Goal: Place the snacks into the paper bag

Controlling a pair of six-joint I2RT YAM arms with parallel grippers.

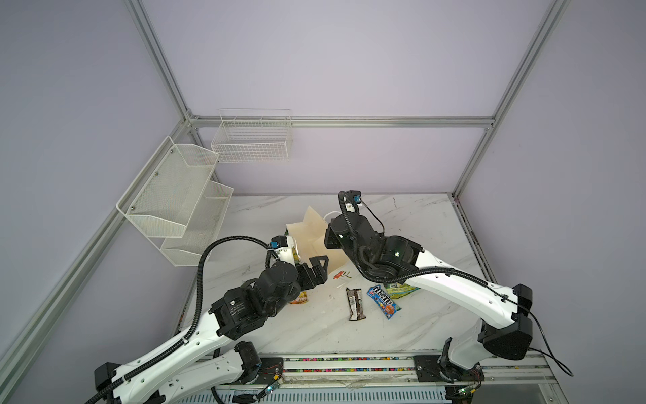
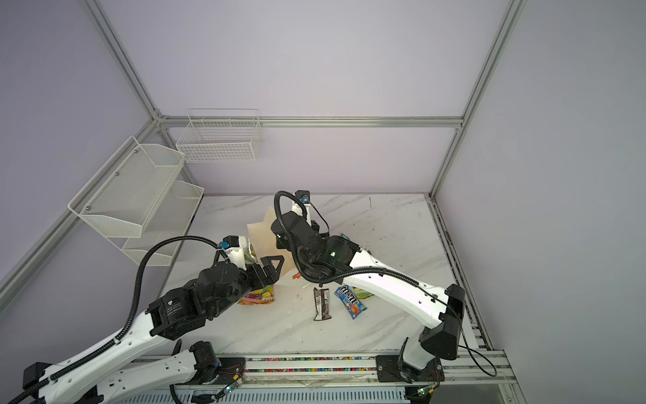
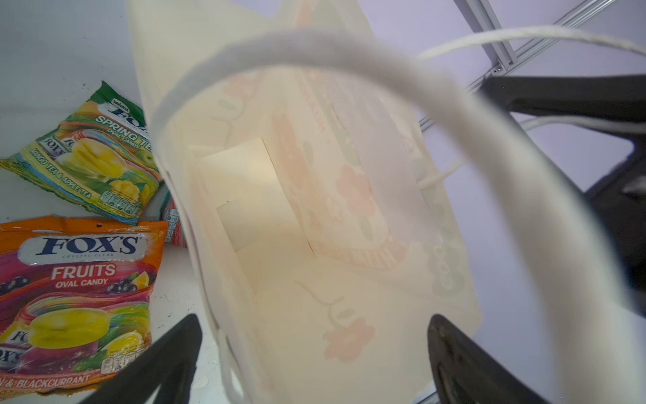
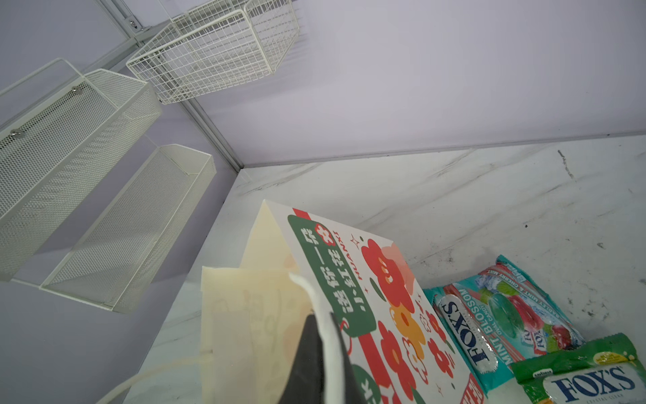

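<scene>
The cream paper bag (image 1: 309, 231) (image 2: 260, 231) leans in the middle of the table, and its inside (image 3: 332, 175) shows nothing in it. My right gripper (image 4: 321, 321) is shut on the bag's white handle beside the printed side (image 4: 384, 280). At the bag's mouth, my left gripper (image 1: 320, 269) (image 3: 314, 349) is open, one finger on each side of it. By the bag lie an orange-purple pouch (image 3: 77, 297) (image 1: 300, 298), a green pouch (image 3: 98, 154), a teal pouch (image 4: 496, 314) and another green one (image 4: 587, 377). Nearer the front lie a dark brown bar (image 1: 356, 303) and a blue M&M's packet (image 1: 383, 300).
A white wire basket (image 1: 251, 140) hangs on the back wall. Two white mesh shelves (image 1: 174, 196) hang on the left wall above the marble table (image 1: 419, 332). Both arms reach in from the front rail (image 1: 349, 363).
</scene>
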